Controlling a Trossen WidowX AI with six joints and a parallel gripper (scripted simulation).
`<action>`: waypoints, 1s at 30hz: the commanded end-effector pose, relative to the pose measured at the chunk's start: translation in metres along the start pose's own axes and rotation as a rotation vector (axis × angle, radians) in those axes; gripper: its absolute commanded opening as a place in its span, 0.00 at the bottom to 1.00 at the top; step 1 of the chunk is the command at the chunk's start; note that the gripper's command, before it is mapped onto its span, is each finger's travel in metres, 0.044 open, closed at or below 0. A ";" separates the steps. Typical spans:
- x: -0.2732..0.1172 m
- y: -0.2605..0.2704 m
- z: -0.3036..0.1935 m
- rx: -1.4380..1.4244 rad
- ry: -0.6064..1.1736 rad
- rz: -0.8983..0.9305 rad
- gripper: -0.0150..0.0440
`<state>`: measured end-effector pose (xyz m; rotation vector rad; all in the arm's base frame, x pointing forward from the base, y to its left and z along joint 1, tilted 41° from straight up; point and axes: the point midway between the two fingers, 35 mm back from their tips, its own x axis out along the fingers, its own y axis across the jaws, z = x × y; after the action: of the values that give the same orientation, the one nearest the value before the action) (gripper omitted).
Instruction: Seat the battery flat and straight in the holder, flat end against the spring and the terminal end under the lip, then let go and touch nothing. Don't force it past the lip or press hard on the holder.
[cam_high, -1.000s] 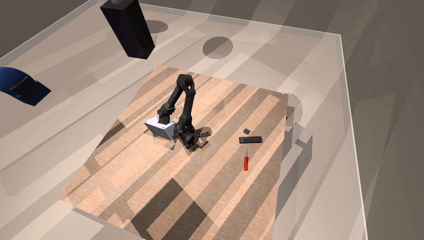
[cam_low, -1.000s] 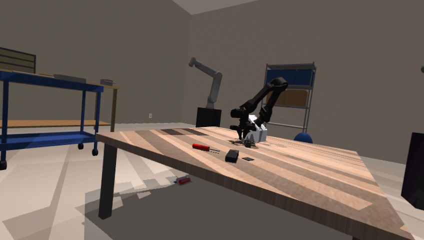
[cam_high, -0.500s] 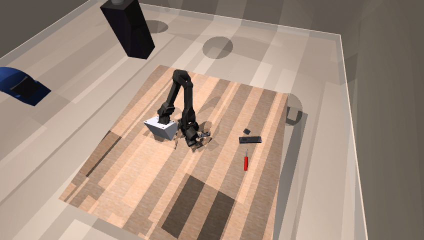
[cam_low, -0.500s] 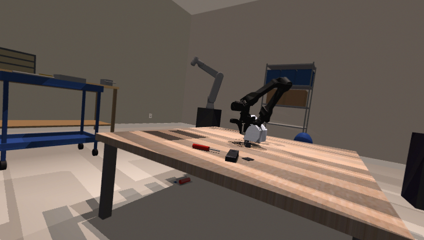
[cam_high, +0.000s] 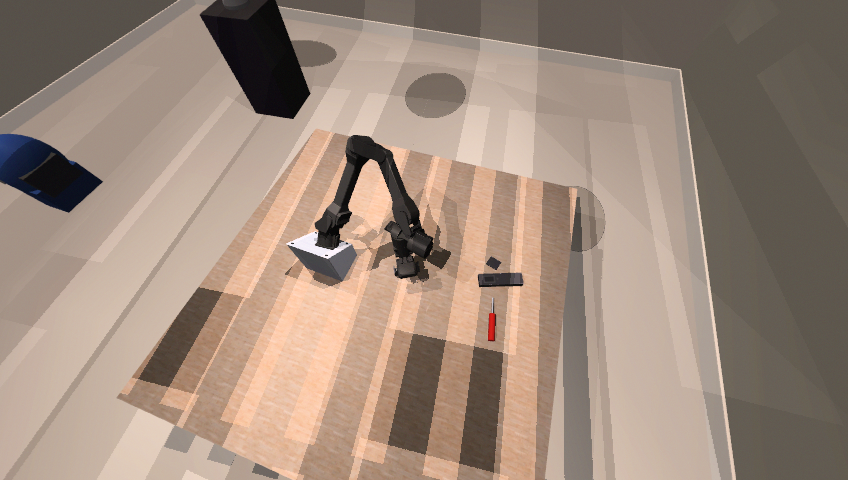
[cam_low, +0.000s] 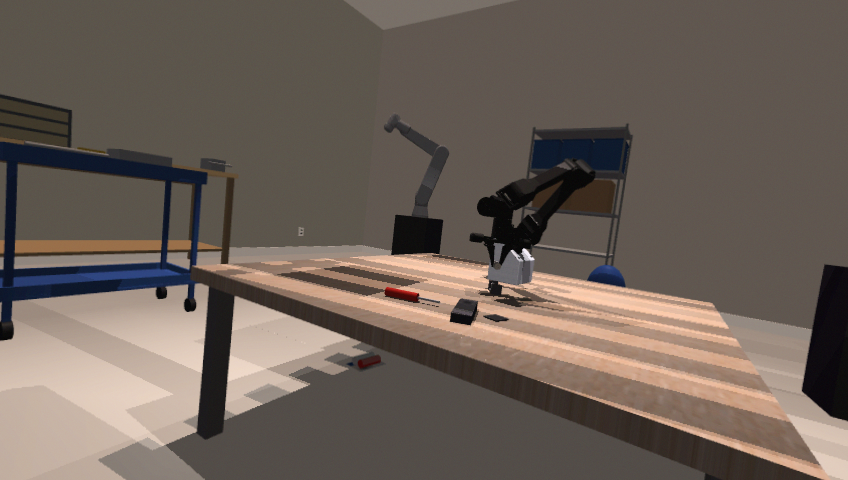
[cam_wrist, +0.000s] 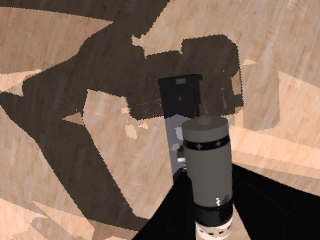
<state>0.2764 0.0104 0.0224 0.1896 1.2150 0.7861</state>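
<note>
Wrist view showed me the battery (cam_wrist: 207, 180) pinched between the two dark fingers of the gripper (cam_wrist: 212, 227), so the gripper was closed on it and not pressed empty. The battery was held in the air, low over the table (cam_wrist: 60, 180), and partly in front of the holder (cam_wrist: 179, 103), which lay at about 12 o'clock from it in this view.

I judged the battery to be light, stiff and smooth (a round metal body can roll or turn in flat pads), so a hold across the middle of the cylinder seemed best to me. The actual grip looked nearer to the lower end, close to the black band, and I would expect some risk of tilting there.

Its long axis ran almost from 6 to 12 o'clock, with the grey cap end pointing to 12, toward the holder, and the pale end pointing to 6. Which end was the terminal I could not tell. In the top view the gripper (cam_high: 407, 268) stood right over the holder (cam_high: 499, 278), hiding it.
</note>
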 end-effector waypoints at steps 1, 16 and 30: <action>-0.001 0.005 0.006 0.031 0.000 0.003 0.37; 0.027 0.001 0.010 0.036 -0.160 -0.020 0.37; 0.040 0.005 0.011 0.034 -0.262 -0.030 0.37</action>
<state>0.2885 0.0408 -0.0018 0.2881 0.9938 0.6914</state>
